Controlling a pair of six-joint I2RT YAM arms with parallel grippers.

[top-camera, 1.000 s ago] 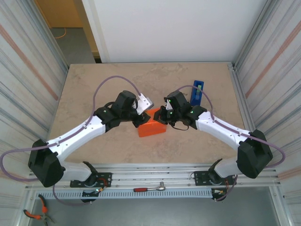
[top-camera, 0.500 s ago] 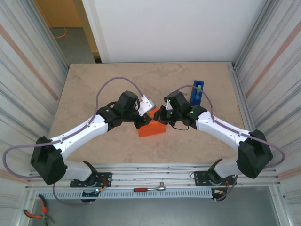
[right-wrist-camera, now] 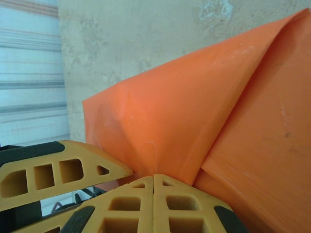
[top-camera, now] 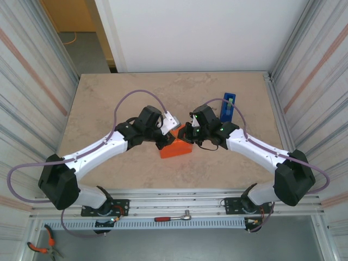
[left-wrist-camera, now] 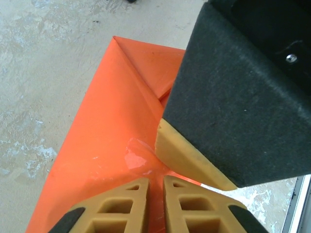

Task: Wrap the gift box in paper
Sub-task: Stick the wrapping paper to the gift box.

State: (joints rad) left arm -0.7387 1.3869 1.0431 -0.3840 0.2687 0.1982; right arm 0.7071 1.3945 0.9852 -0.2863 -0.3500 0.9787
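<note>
Enfolding gift box (top-camera: 175, 149), plain orange paper (right-wrist-camera: 165, 121).

In the top view both wrists cover the 12 o'clock end of the gift box (top-camera: 176, 149), and the fingertips are lost beneath them. From the left wrist, one of the right arm's fingers (left-wrist-camera: 189, 155) blocks the paper (left-wrist-camera: 112, 126) toward 2 o'clock, the picture's 6 o'clock edge cuts it off, and whether the left claw (left-wrist-camera: 155, 187) pinches any is unclear. Past the right claw (right-wrist-camera: 154, 178), the paper runs off at 3 o'clock.
</note>
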